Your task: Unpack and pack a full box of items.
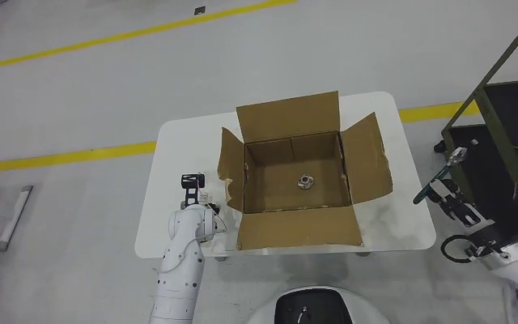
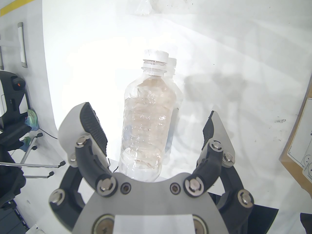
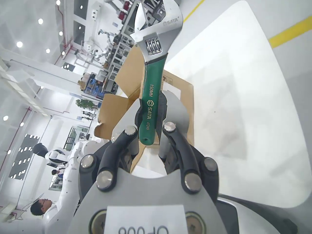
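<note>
White table [image 1: 174, 146], rounded corners, grey floor all round. Nearest the robot, the left gripper [image 2: 149, 109] sits over the bare strip to the left of the box, pads spread wide either side of a clear bottle [image 2: 146, 93] with a white cap, neither pad touching it. The table's curved left edge is close by. Off past the right edge, over the floor, the right gripper [image 3: 151, 108] is clamped on the green handle of an adjustable wrench [image 3: 153, 57], steel head pointing away. Farther in, the cardboard box [image 1: 295, 117] stands open, four flaps splayed, the near one almost reaching the table's edge. One small round metal part [image 1: 303, 180] lies on its bottom.
</note>
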`<state>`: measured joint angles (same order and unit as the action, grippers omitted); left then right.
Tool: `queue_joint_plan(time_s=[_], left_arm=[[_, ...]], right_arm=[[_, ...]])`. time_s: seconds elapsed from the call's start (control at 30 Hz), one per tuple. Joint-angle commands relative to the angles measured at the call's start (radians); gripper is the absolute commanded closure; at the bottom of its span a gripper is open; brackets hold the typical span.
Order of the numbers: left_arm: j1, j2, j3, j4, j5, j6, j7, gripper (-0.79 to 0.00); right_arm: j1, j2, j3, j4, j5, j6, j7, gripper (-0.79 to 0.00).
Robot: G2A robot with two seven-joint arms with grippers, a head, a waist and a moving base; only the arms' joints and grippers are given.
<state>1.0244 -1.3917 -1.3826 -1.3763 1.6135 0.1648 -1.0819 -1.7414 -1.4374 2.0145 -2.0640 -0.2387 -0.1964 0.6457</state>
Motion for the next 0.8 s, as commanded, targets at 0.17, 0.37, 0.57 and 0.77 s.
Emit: queue_joint_plan(time_s=[0.17,0.37,0.57,0.77], left_arm=[[0.0,0.0,0.0,0.0,0.0,0.0,0.0,-0.785],[0.0,0.0,0.0,0.0,0.0,0.0,0.0,-0.785],[0.0,0.0,0.0,0.0,0.0,0.0,0.0,-0.785],[0.0,0.0,0.0,0.0,0.0,0.0,0.0,-0.785]], right_arm=[[0.023,0.014,-0.031,0.045,-0.131,0.092,0.02,0.0],[0.082,0.033,-0.08,0.087,-0.291,0.155,0.101,0.0],[0.145,0.052,-0.139,0.116,-0.451,0.205,0.208,0.0],[0.212,0.07,-0.216,0.147,-0.634,0.232,0.321,0.0]])
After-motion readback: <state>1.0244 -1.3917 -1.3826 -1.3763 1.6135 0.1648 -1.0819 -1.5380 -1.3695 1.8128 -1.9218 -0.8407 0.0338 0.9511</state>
